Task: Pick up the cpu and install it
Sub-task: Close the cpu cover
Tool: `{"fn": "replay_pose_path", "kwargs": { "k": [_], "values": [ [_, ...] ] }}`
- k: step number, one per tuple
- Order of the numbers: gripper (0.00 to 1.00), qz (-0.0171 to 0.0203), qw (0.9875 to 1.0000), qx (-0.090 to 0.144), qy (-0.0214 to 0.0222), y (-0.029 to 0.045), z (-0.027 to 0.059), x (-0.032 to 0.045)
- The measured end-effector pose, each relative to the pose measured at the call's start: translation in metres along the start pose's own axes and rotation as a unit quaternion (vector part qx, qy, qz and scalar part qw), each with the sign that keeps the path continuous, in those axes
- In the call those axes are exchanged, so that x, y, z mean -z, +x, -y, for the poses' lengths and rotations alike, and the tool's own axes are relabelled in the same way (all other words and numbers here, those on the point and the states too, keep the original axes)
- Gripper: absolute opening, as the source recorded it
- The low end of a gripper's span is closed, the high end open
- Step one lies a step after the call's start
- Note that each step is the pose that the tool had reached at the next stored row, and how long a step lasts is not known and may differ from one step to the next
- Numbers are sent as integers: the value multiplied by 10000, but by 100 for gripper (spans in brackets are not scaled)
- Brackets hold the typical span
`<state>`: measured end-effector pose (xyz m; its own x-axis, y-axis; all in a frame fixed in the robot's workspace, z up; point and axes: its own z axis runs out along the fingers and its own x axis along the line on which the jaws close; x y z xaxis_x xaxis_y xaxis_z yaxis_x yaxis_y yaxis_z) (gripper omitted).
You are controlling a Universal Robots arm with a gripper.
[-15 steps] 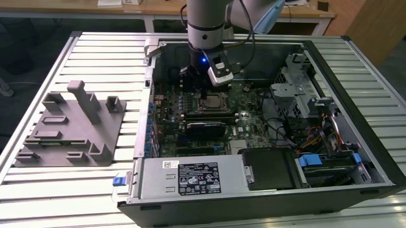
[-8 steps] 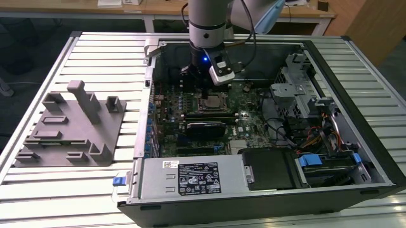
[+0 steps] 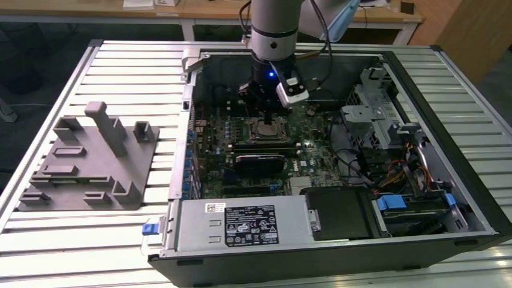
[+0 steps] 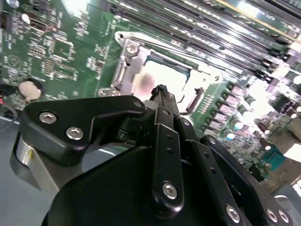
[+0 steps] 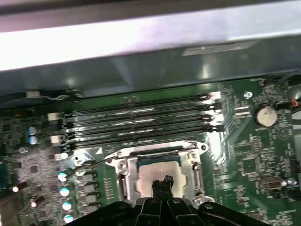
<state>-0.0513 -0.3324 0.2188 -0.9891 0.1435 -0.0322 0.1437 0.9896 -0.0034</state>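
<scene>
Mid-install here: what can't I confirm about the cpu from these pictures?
- Both wrist views: the gripper covers the cpu's near edge; contact unclear.
- Second wrist view: glare washes out the cpu's top.
- Exterior view: the cpu is too small to tell whether it sits flat in the socket.

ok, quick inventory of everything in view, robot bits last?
table: one, pale, slatted.
case: one, black, open, on the table.
power supply: one, silver, inside the case, nearest the exterior camera.
motherboard: one, green, inside the case.
socket: one, metal-framed, on the motherboard.
cpu: one, pale silvery, in the socket.
memory slots: eight, black, alongside the socket.
fixture block: one, grey, on the table, exterior view's left.
arm: one, silver-grey, reaching into the case.
gripper: one, black, tip over the cpu.
</scene>
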Motion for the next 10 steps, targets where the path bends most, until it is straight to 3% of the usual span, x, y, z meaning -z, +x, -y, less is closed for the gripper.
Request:
{"fn": "replay_pose_path", "kwargs": {
  "k": [10],
  "values": [
    [11, 1, 10000, 0, 1, -16, -5, 32]
  ]
}}
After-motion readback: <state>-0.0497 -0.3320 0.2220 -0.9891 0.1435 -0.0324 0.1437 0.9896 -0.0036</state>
